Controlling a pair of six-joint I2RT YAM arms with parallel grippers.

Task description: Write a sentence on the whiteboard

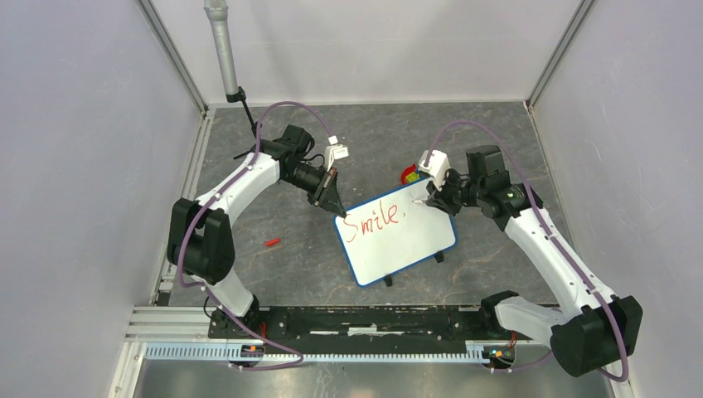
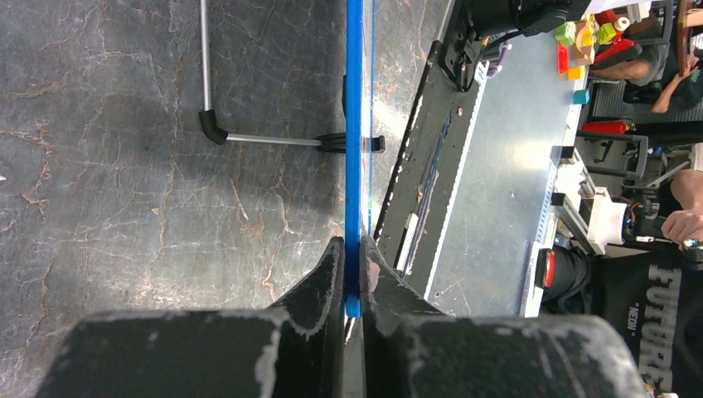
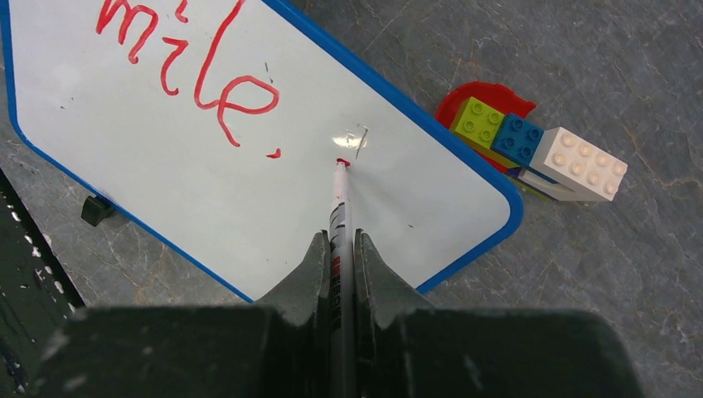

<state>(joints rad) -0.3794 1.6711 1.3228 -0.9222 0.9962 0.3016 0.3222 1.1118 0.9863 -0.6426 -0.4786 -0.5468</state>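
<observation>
On the bench (image 1: 290, 265), slanted at its middle: the whiteboard (image 1: 408, 242). Pinched at its far-left rim by the left gripper (image 2: 353, 264). Clamped in the right gripper (image 3: 340, 249), a marker (image 3: 339, 203), tip on the board just past the red sentence (image 1: 373, 221), "Smile,"

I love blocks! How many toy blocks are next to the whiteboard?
3, in a row beside the whiteboard: a green block, a blue block in the middle, a white block. More may hide underneath.
</observation>
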